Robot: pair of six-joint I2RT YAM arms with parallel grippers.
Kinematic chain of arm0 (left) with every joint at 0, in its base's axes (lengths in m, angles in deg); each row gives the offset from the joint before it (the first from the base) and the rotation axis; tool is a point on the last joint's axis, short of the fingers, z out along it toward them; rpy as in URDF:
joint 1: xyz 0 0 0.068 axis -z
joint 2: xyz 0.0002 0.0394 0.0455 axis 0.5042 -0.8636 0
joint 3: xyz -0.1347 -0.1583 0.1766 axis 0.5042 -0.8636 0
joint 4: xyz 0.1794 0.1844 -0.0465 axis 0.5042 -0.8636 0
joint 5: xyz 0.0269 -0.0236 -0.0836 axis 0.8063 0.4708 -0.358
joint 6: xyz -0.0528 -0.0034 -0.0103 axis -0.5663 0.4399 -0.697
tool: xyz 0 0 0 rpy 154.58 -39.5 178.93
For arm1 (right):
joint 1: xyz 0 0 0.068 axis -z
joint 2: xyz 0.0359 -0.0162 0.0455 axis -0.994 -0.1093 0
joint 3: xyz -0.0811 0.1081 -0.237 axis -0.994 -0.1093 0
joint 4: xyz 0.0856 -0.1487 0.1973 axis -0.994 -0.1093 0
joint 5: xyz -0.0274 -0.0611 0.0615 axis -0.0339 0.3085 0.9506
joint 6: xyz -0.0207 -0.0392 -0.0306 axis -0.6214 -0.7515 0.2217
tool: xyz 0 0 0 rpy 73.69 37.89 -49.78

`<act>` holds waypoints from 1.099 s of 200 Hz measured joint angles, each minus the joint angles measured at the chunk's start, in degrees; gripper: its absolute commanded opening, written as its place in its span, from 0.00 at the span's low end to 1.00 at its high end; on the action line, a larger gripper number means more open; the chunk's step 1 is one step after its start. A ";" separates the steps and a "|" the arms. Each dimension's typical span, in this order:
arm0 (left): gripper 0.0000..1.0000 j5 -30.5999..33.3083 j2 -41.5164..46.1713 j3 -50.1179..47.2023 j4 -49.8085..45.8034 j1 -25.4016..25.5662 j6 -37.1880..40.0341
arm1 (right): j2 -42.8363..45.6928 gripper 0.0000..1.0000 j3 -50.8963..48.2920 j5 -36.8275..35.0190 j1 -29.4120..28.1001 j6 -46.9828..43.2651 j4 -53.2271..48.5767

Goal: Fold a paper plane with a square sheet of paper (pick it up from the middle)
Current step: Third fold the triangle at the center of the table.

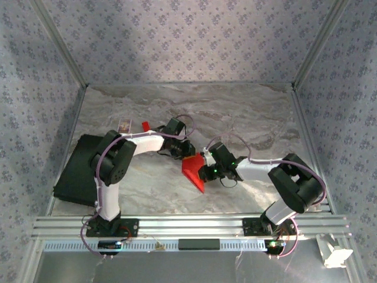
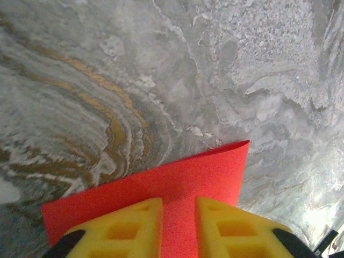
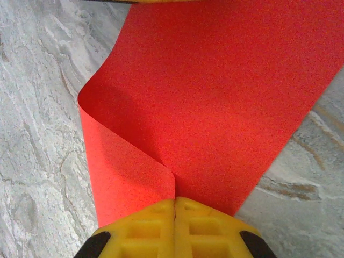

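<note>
The square sheet of paper point(image 1: 193, 171) is bright red and lies folded near the middle of the marble table, pointing toward the near edge. My right gripper point(image 1: 206, 165) comes in from the right. In the right wrist view this gripper point(image 3: 174, 200) is shut on the sheet point(image 3: 215, 80), where one flap curls over another along a crease. My left gripper point(image 1: 185, 151) is at the sheet's far edge. Seen from the left wrist, its yellow fingers point(image 2: 134, 226) stand a little apart, so the left gripper point(image 2: 179, 201) is open over the red paper point(image 2: 204, 166), which shows in the gap.
A small red block point(image 1: 145, 125) and a patterned card point(image 1: 123, 125) lie at the back left. A black pad point(image 1: 73, 171) covers the table's left side. Patterned walls enclose the table on three sides.
</note>
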 measured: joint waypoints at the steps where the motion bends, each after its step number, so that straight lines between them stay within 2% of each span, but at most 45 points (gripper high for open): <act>1: 0.29 0.07 0.04 0.00 -0.02 0.00 -0.02 | 0.00 0.00 0.00 0.00 0.00 0.00 0.00; 21: 0.36 1.09 2.45 0.72 -1.88 -0.13 0.48 | -0.48 0.00 0.48 0.09 0.09 -0.07 -0.02; 61: 0.36 2.91 10.95 0.37 -1.97 -0.17 0.39 | -0.98 0.00 1.03 0.42 0.81 -0.70 -0.11; 115: 0.27 0.98 18.97 -12.61 7.45 0.33 -3.08 | -1.92 0.00 2.58 1.25 2.25 -2.45 -1.77; 150: 0.14 -1.14 21.62 -21.57 16.04 2.16 -7.50 | -3.06 0.00 4.00 1.79 2.58 -3.10 -2.86; 180: 0.07 -3.13 21.05 -26.08 24.92 3.04 -12.96 | -3.30 0.00 4.28 1.90 2.58 -3.10 -2.91; 220: 0.03 -3.04 18.88 -27.76 30.77 6.23 -17.77 | -3.30 0.00 4.28 1.90 2.58 -3.10 -2.95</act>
